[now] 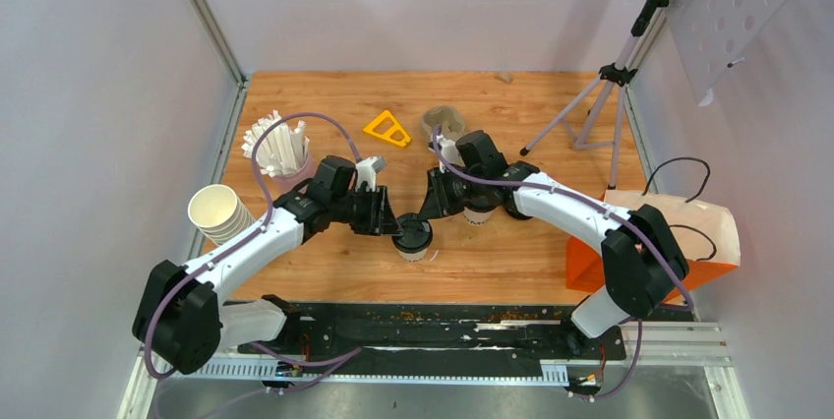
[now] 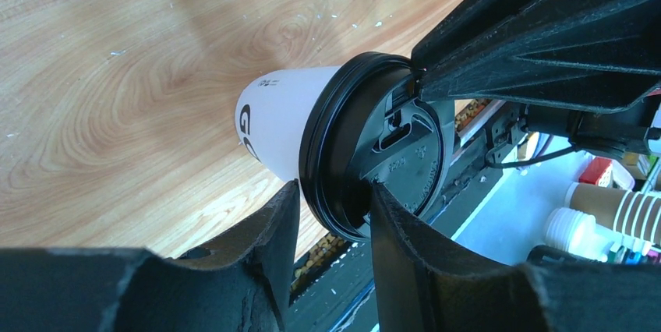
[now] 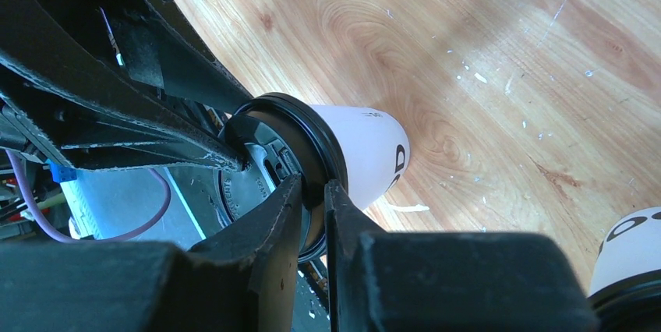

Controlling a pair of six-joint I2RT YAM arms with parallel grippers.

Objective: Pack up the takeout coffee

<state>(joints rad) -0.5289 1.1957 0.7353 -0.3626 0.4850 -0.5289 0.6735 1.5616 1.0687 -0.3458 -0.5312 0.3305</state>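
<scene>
One takeout coffee cup, white with a black lid, stands near the table's front middle between both grippers. In the left wrist view the cup shows its lid; my left gripper straddles the lid's rim, one finger under the rim and one on the lid's top, both touching. My right gripper is shut on the opposite side of the same lid, pinching its rim. From above, the left gripper and right gripper meet at this cup. A second lidded cup stands under the right arm, cup.
A stack of lidless cream cups lies at the left. A holder of white sticks stands behind it. A yellow triangle and a pulp carrier sit at the back, a tripod at the back right, an orange and white bag at the right.
</scene>
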